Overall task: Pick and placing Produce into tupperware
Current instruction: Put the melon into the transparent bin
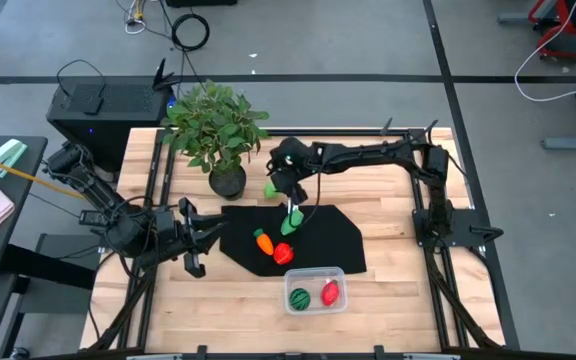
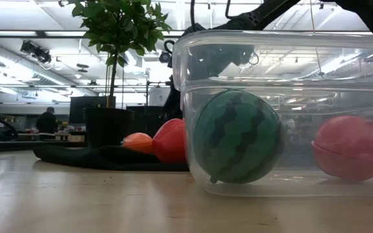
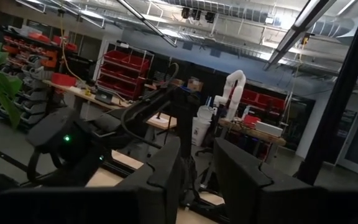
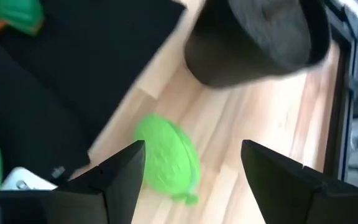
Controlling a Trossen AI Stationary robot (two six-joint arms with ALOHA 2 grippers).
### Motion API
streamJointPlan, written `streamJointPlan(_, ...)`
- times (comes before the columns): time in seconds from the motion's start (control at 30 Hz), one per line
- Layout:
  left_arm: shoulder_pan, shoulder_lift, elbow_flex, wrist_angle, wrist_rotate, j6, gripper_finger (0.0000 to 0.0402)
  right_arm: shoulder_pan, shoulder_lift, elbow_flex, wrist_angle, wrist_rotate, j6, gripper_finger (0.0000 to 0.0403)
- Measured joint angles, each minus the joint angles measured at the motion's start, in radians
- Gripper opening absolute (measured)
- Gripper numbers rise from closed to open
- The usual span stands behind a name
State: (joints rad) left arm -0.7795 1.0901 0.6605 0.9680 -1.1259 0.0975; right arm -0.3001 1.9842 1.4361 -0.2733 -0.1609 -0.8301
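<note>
Plainly unlabelled tupperware point(image 1: 314, 290), no legible writing

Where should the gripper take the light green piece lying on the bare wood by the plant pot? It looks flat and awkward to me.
Probably from straight above, fingers closing across the light green piece's narrow width. It lies flat on the wood beside the plant pot, just off the black mat. The right gripper hovers open over it.
</note>
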Motion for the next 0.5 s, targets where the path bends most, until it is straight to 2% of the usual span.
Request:
streamJointPlan(0.3,0.0,0.0,0.0,0.0,0.0,-0.008,0.0107,-0.003,0.0,0.0,-0.023,0.074,0.112,0.0327)
streamJointPlan(0.5,0.0,0.0,0.0,0.0,0.0,-0.007,0.0107,0.017,0.0,-0.001,0.072,0.134,0.159,0.036)
